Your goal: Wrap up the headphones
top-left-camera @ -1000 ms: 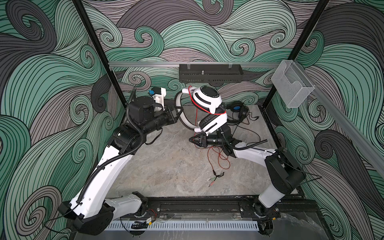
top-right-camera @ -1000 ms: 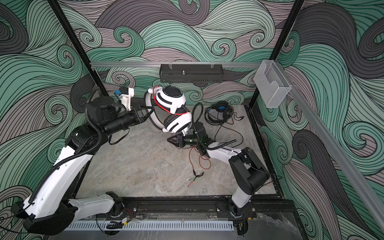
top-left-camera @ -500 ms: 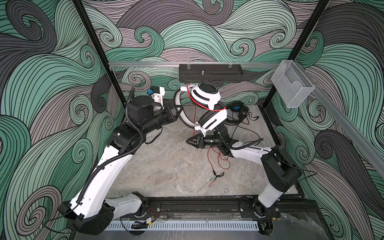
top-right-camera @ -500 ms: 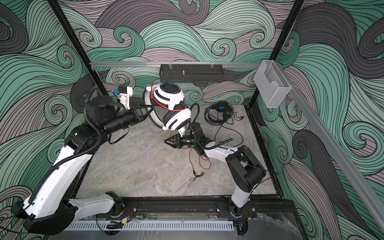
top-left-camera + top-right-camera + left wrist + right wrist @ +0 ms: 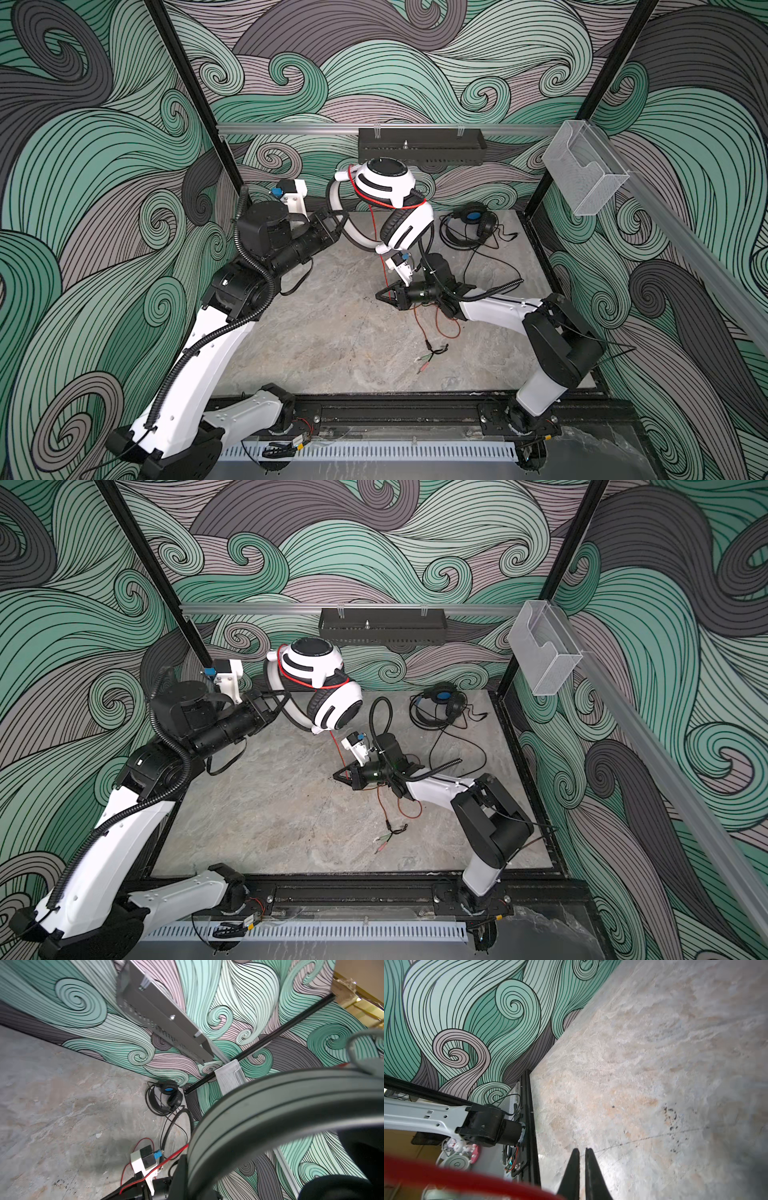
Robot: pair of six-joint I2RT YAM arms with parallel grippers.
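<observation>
The white headphones (image 5: 388, 187) with black ear pads hang raised above the back of the table. My left gripper (image 5: 338, 220) is shut on their white headband (image 5: 270, 1115). Their thin red cord (image 5: 384, 266) loops round the ear cups and drops to my right gripper (image 5: 384, 296), low over the table. That gripper's jaws are nearly shut (image 5: 582, 1151), with the cord running in near their base. The rest of the cord lies in loops on the table (image 5: 399, 808). The black headphones (image 5: 469, 226) with blue lining lie at the back right corner, away from both grippers.
The red cord's plugs (image 5: 432, 357) rest on the marble table toward the front. The black cord (image 5: 498, 266) trails beside my right arm. A black perforated tray (image 5: 419, 145) hangs on the back rail. A silver wire-mesh bin (image 5: 582, 174) hangs on the right rail.
My right gripper slid a little left and lower along the hanging red cord. Its jaws stood open half a second ago and are now nearly shut. The left arm moved left, carrying the headphones.
</observation>
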